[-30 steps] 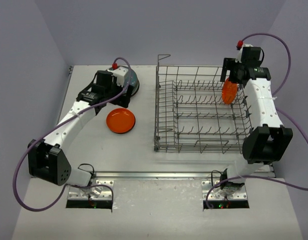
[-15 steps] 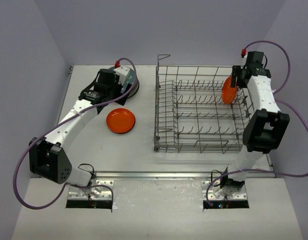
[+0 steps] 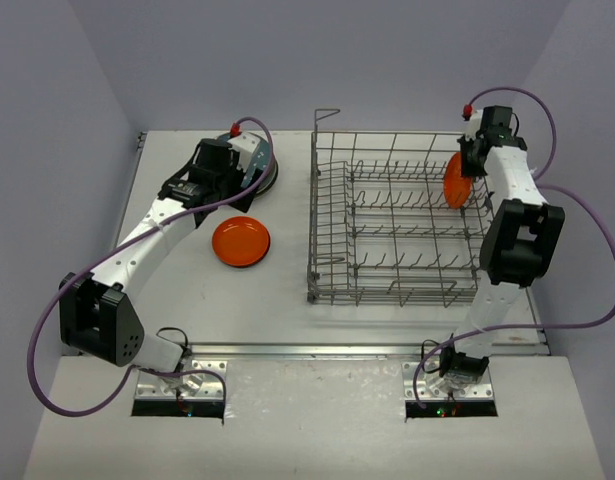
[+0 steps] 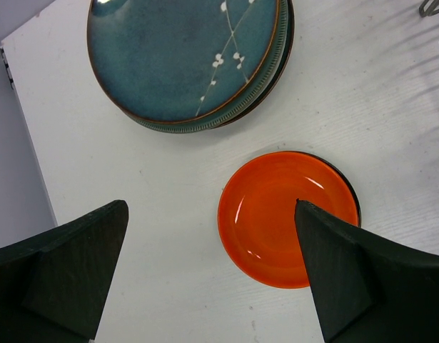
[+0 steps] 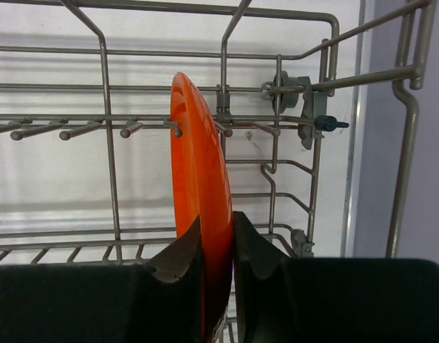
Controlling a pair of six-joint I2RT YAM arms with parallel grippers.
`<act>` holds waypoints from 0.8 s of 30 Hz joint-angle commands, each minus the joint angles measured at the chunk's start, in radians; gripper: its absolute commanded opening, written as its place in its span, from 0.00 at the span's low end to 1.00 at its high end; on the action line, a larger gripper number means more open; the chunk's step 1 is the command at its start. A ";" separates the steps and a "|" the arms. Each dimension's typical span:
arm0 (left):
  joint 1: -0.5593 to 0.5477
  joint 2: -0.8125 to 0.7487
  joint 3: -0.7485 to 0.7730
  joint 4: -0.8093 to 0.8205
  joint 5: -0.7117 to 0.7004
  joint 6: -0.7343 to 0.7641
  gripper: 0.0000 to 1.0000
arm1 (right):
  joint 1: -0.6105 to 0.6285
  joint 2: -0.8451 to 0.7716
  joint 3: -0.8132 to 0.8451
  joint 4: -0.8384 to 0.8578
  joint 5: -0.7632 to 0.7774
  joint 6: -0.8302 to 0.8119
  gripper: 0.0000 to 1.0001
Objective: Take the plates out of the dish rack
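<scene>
A small orange-red plate (image 5: 198, 164) stands on edge between tines at the far right end of the grey wire dish rack (image 3: 313, 220), where it shows as an orange disc (image 3: 455, 181). My right gripper (image 5: 218, 229) is shut on the plate's near rim, one finger on each face. Left of the rack, another orange plate (image 4: 276, 214) lies flat on the table. Behind it sits a stack of teal plates (image 4: 183, 57). My left gripper (image 4: 208, 214) hovers open above the table beside that orange plate, holding nothing. In the top view the left arm hides part of the stack (image 3: 269, 172).
The rack's tines and side wires (image 5: 276, 86) crowd close around the held plate. A raised wire loop (image 3: 328, 113) stands at the rack's far left corner. Purple walls close in the table at the back and on both sides.
The right gripper has shut on the orange plate in the rack, and the right arm has lowered toward the rack. The left arm has barely shifted.
</scene>
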 commanded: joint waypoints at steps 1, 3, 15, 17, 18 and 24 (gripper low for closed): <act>-0.009 -0.023 0.009 0.029 -0.021 -0.004 1.00 | 0.002 -0.089 0.059 0.019 -0.039 0.010 0.12; -0.008 -0.023 0.008 0.034 -0.028 -0.008 1.00 | 0.002 -0.125 0.056 0.020 -0.036 0.006 0.06; -0.007 -0.049 0.062 0.064 0.135 -0.052 1.00 | 0.010 -0.344 0.067 0.095 -0.087 -0.038 0.00; -0.002 -0.068 0.071 0.068 0.273 -0.074 1.00 | 0.011 -0.403 0.039 0.112 -0.251 -0.029 0.01; 0.002 -0.077 0.074 0.069 0.356 -0.091 1.00 | 0.012 -0.432 0.020 0.119 -0.351 -0.020 0.01; 0.004 -0.078 0.111 0.105 0.841 -0.251 0.94 | 0.157 -0.519 -0.037 0.066 -0.703 -0.015 0.00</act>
